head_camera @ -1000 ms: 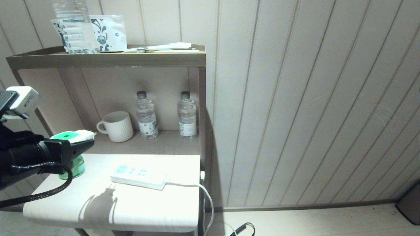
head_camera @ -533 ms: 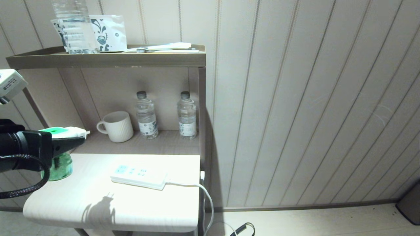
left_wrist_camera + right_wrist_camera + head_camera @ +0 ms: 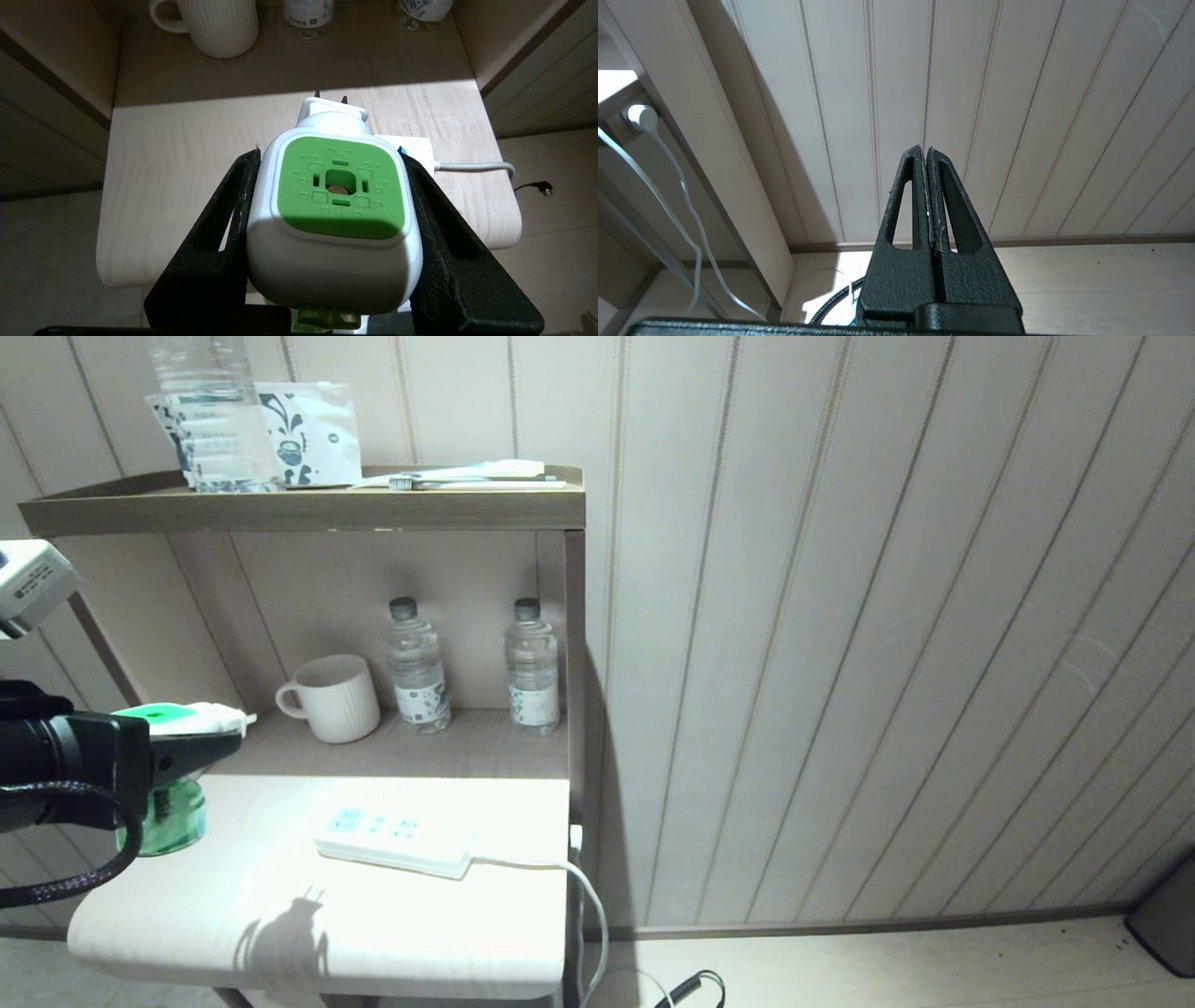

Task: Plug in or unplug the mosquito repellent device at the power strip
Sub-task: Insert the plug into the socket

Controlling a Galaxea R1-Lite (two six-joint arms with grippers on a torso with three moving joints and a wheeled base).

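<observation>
Two capped water bottles [image 3: 416, 665] [image 3: 533, 663] are counted beside one ribbed mug [image 3: 332, 697]. One power strip [image 3: 394, 841] is seen in front of the mug, and one mosquito repellent device [image 3: 175, 773] to its left. One larger bottle [image 3: 211, 415] is counted above the mug.

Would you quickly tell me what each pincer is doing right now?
Left pincer: closed on the mosquito repellent device.
Right pincer: closed, holding nothing.

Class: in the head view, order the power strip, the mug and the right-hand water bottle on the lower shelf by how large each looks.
1. power strip, the longest, though nearer the camera.
2 and 3. mug and right-hand water bottle: the bottle is taller, the mug wider, so too alike to rank.
</observation>
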